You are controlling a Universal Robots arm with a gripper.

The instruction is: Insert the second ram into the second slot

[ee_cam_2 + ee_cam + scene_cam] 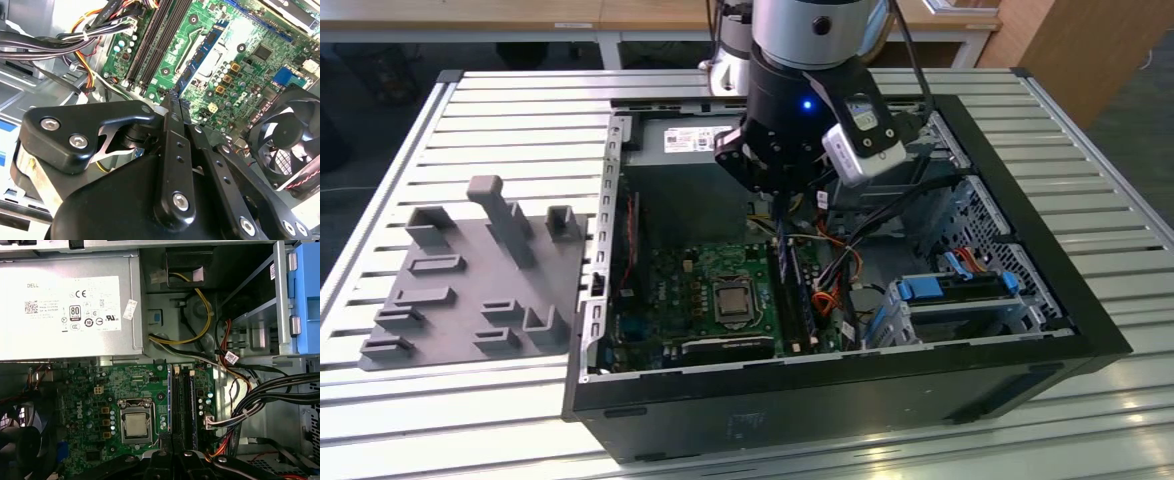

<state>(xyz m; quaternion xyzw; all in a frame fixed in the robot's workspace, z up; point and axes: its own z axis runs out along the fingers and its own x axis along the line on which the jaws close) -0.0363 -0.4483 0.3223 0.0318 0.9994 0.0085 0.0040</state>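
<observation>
We see a slatted metal table carrying an open black computer case, which lies on its side with its inside facing up. The robot arm reaches down into the case from above. Toward the exterior view's left, a gray tray with upright posts sits on the table beside the case. Inside the case we see a silver power supply, a green circuit board, a black fan and bundles of cables. A square processor socket sits on the board just beside the long memory slots. The gripper hangs over one end of those slots, its fingers pressed together at the tips with the end of the second ram between them. The second ram appears as a thin dark strip standing on edge along the slots, right beneath the gripper. We cannot tell whether it is fully seated.
</observation>
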